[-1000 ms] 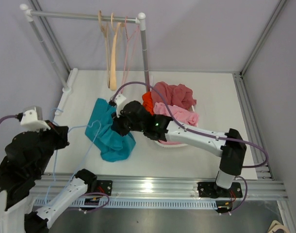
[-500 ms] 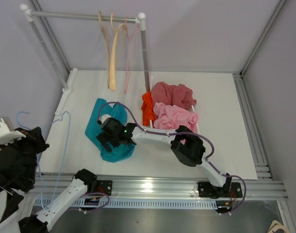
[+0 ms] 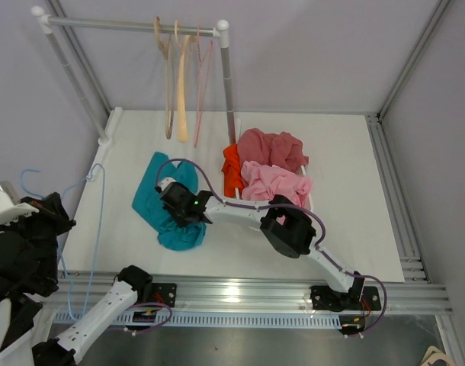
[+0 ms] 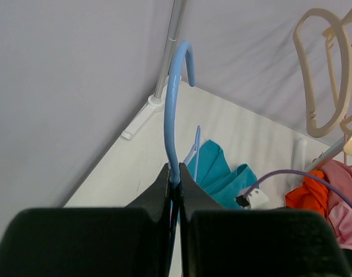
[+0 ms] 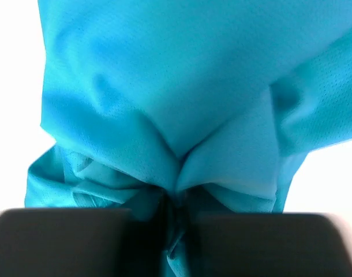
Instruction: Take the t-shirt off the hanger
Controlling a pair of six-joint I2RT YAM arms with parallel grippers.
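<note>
The teal t-shirt [image 3: 162, 223] lies crumpled on the white table, left of centre, free of the hanger. My right gripper [image 3: 177, 210] presses down on it, shut on a fold of the teal fabric [image 5: 164, 115], which fills the right wrist view. My left gripper [image 3: 57, 207] is at the table's left edge, shut on the light blue wire hanger [image 3: 101, 206]. In the left wrist view the jaws [image 4: 175, 176] pinch the hanger's neck, its hook [image 4: 175, 86] rises above them, and the t-shirt [image 4: 219, 173] lies beyond.
A clothes rack [image 3: 227, 76] stands at the back left with beige and pink hangers [image 3: 181, 84] on its bar. A white basket [image 3: 306, 200] holding red, pink and orange clothes sits right of the t-shirt. The side walls are close.
My left gripper has pulled the blue hanger left, out of the t-shirt and off to the table's edge. My right gripper has come down onto the t-shirt and holds it on the table.
</note>
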